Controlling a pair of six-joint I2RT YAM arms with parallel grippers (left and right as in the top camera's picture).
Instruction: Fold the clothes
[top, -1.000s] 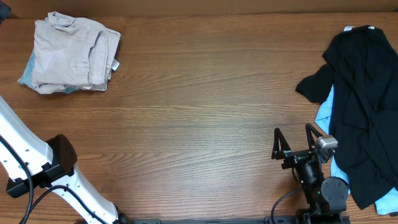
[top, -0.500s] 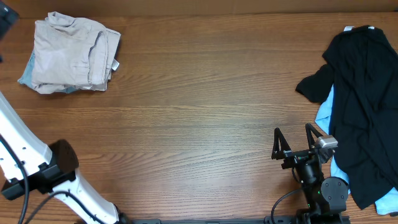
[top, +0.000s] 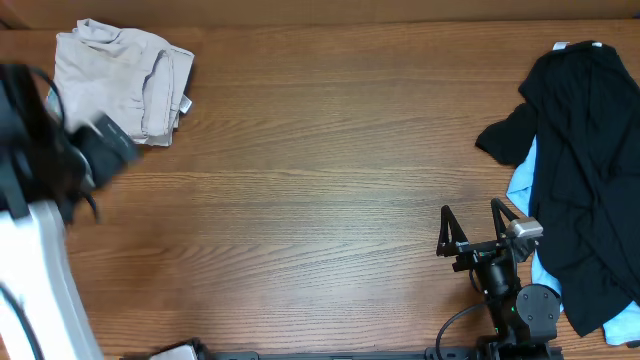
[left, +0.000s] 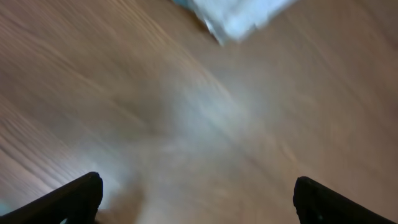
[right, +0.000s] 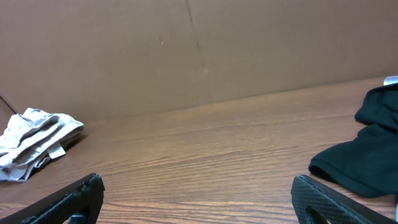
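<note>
The folded beige khaki shorts lie at the table's far left corner, a small white tag at their right edge; they also show in the right wrist view. A black garment lies over a light-blue garment at the right; the black one shows in the right wrist view. My left arm sweeps blurred over the left side, and its open gripper hangs empty above bare wood, a pale cloth edge at the top of its view. My right gripper rests open and empty at the front right.
A brown cardboard wall stands along the table's far edge. Bare wooden tabletop lies between the two clothing piles. The right arm's base sits at the front edge beside the black garment.
My left arm has come down from the far left corner toward the front and right and is blurred by motion. The right arm and the clothes have not moved.
</note>
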